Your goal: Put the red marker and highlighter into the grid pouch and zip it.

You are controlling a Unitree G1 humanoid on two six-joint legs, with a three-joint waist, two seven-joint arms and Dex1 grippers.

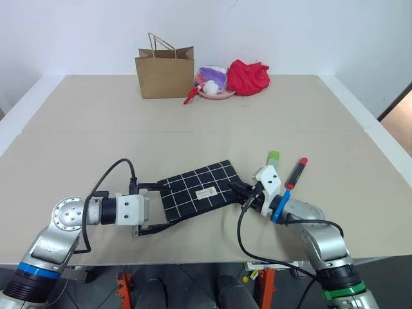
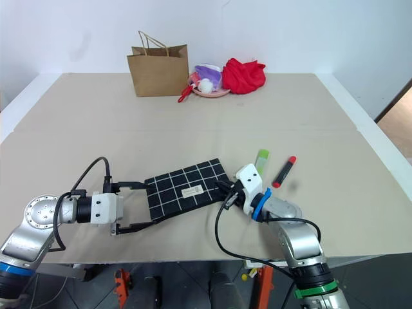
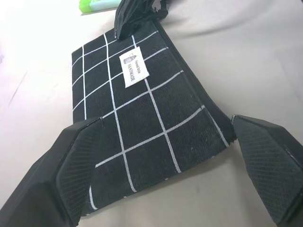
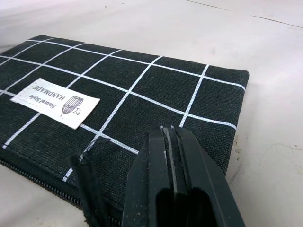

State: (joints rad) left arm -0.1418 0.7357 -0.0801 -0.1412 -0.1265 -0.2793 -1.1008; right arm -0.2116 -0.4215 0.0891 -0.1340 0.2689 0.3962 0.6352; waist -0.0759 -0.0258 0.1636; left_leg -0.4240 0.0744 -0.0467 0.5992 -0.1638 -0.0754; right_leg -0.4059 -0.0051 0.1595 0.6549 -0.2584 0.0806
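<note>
- Nearest me, my left gripper (image 1: 156,205) lies low over the table (image 1: 77,141) with its two fingers spread wide, one on each side of the near-left end of the grid pouch (image 1: 199,190). In the left wrist view the pads (image 3: 78,165) straddle the fabric; I cannot tell whether they touch it.
- My right gripper (image 1: 237,192) comes in from the right, fingers pressed together at the pouch's right end, close by the zipper edge. In the right wrist view the closed fingertips (image 4: 170,156) sit over the black cloth, with a dark strap or pull beside them; I cannot tell whether anything is pinched.
- The grid pouch lies flat between both grippers, white label (image 1: 207,192) facing up, set at an angle.
- Just beyond my right wrist, the highlighter (image 1: 273,156) rests on the table, outside the pouch.
- Beside it to the right, the red marker (image 1: 296,173) lies slanted, also outside the pouch.
- At the far edge stand a brown paper bag (image 1: 165,73), then a pink dish (image 1: 215,94) holding purple and white items, then a red cloth (image 1: 248,77).
</note>
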